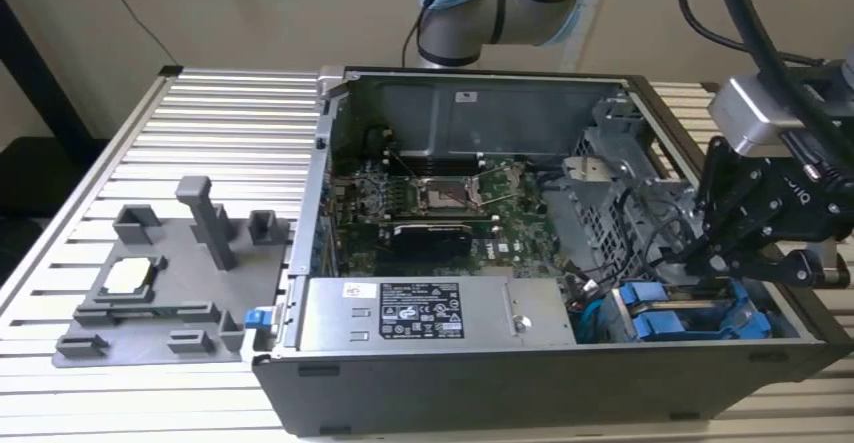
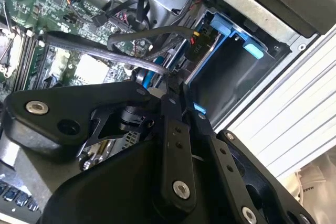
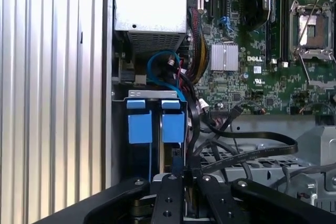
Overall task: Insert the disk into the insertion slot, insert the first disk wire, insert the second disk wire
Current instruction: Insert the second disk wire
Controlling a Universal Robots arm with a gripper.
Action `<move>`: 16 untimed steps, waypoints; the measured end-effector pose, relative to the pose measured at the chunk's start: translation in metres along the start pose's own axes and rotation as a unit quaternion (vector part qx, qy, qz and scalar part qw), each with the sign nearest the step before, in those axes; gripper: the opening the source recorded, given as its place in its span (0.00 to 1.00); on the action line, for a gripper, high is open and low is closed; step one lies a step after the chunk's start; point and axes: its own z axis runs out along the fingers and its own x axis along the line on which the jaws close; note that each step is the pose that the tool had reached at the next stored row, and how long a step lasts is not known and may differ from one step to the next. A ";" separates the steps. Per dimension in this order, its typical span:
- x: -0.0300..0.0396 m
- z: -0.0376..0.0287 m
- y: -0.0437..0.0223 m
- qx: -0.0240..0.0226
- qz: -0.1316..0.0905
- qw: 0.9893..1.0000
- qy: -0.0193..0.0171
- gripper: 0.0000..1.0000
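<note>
- Jaws of the gripper [image 1: 727,268] stand nearly closed, pinching a dark cable end [image 3: 177,167]; I cannot tell how firmly.
- They hang just over the blue carriers [image 1: 694,313], in the drive bay at the near corner on the exterior view's right.
- Two blue handles [image 3: 155,124] sit side by side in the bay; which one holds the disk I cannot tell.
- Black wires [image 3: 247,153] loop beside the bay toward the motherboard [image 1: 434,198].
- The open computer case [image 1: 534,383] lies on the ribbed bench [image 1: 214,113].
</note>
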 end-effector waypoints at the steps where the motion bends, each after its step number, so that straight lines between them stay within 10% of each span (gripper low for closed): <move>1: 0.0001 0.0010 -0.0001 0.000 0.000 1.000 0.000 0.16; 16: 0.0020 0.0126 -0.0034 0.000 0.000 1.000 -0.002 0.16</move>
